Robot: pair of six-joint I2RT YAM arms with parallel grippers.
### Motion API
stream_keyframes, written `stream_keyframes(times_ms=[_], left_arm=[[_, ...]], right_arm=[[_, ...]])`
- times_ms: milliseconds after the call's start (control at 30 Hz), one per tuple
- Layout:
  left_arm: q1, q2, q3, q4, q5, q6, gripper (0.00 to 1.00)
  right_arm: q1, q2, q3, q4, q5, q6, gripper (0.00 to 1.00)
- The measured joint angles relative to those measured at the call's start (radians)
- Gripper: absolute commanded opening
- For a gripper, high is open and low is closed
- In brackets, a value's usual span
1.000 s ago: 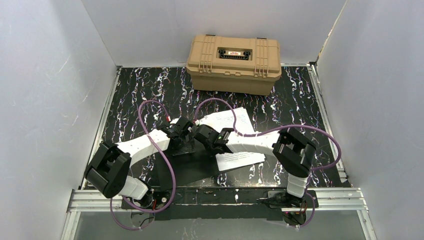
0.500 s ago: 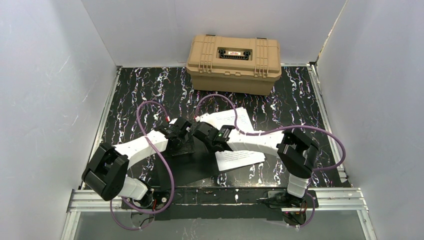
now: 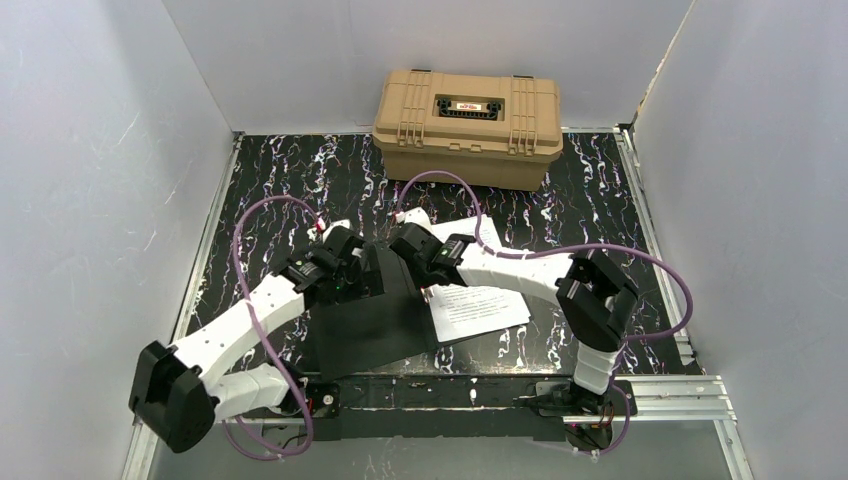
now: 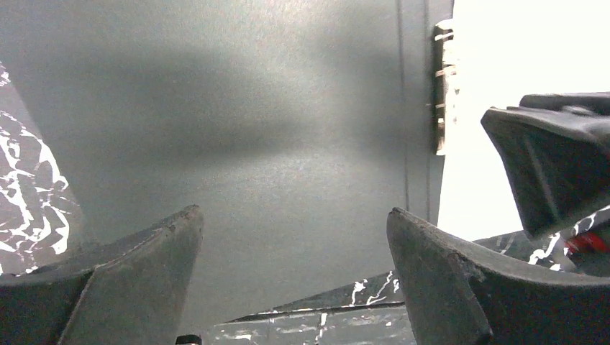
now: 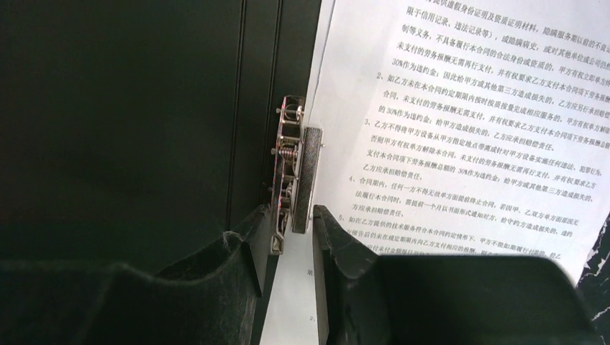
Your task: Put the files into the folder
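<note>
files [image 5: 467, 108] against clip [image 5: 291, 165] of open folder [image 3: 360, 335] | left jaws spread wide, empty | right jaws slightly parted astride clip

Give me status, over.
Left gripper wide open above folder. Right gripper part open, astride the spine clip. Files on folder's right half, edge at clip. Tan case apart, at back.

You have a black marble-patterned table [image 3: 270, 190] with white and purple veins. At its far edge, about centre, sits a tan plastic hard case [image 3: 466, 125], lid shut. Nearer you, mid-table, a flat folder [image 3: 365, 330] lies open, black inside up. White printed paper sheets [image 3: 480, 310] rest at its right side.
</note>
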Motion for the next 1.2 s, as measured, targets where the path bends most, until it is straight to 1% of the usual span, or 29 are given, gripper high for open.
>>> stream_keyframes(times_ms=[233,400,633,767,1033,1200], left_arm=[[0.0,-0.151,0.089,-0.098,-0.035,0.03,0.98],[0.0,-0.251,0.157,-0.151,-0.061,0.07,0.98],[0.0,-0.365,0.201,-0.192,-0.097,0.117,0.98],[0.0,-0.382,0.206,-0.204,-0.104,0.143,0.98],[0.0,-0.382,0.206,-0.215,-0.124,0.18,0.98],[0.0,-0.381,0.206,-0.215,-0.13,0.183,0.98]], right_arm=[[-0.019,0.066,0.029,0.024,-0.026,0.004,0.35],[-0.021,0.105,0.033,0.027,-0.039,0.008,0.32],[-0.026,0.139,0.04,0.039,-0.051,0.021,0.28],[-0.028,0.142,0.045,0.044,-0.053,0.025,0.23],[-0.032,0.154,0.047,0.045,-0.049,0.029,0.21],[-0.032,0.154,0.047,0.044,-0.045,0.031,0.16]])
